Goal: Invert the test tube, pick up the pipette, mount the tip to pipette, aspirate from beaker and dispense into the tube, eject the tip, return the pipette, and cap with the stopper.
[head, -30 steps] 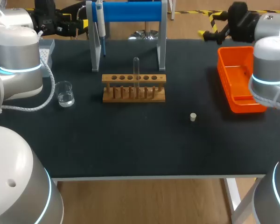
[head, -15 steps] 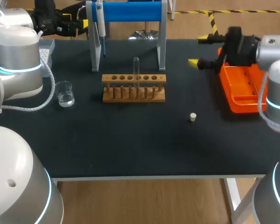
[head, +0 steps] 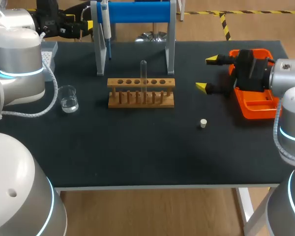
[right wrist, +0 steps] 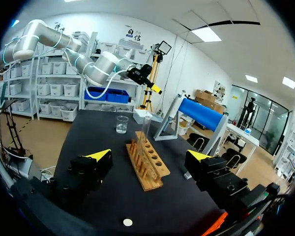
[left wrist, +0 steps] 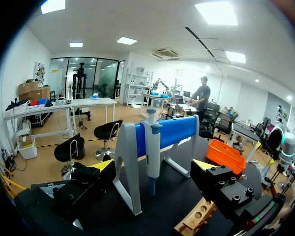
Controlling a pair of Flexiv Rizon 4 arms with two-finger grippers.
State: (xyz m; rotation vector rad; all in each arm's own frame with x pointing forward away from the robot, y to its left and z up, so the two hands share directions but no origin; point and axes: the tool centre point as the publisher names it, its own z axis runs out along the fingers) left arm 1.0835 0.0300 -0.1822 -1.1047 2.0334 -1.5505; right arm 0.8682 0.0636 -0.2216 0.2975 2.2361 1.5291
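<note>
A clear test tube (head: 143, 73) stands in the wooden rack (head: 141, 92) at mid table, rounded end up. The pipette (head: 104, 29) hangs on the blue stand (head: 132, 12) behind the rack. A glass beaker (head: 68, 98) with liquid sits left of the rack, and a small white stopper (head: 203, 123) lies front right. My right gripper (head: 207, 73) hovers open, right of the rack and beside the orange tray (head: 253, 83); ahead of it are the rack (right wrist: 147, 164) and tube (right wrist: 147, 129). My left gripper (head: 87, 19) is open at the back left, facing the pipette (left wrist: 152, 147).
A grey tip box (head: 49, 51) sits at the back left edge. The orange tray holds nothing that I can see. The stand's legs (head: 170, 54) rise just behind the rack. Bare dark tabletop (head: 137, 147) spans the front half.
My right arm has swung in from the back right corner, forward and left over the table, and its open gripper now hangs beside the orange tray. The left arm has not moved.
</note>
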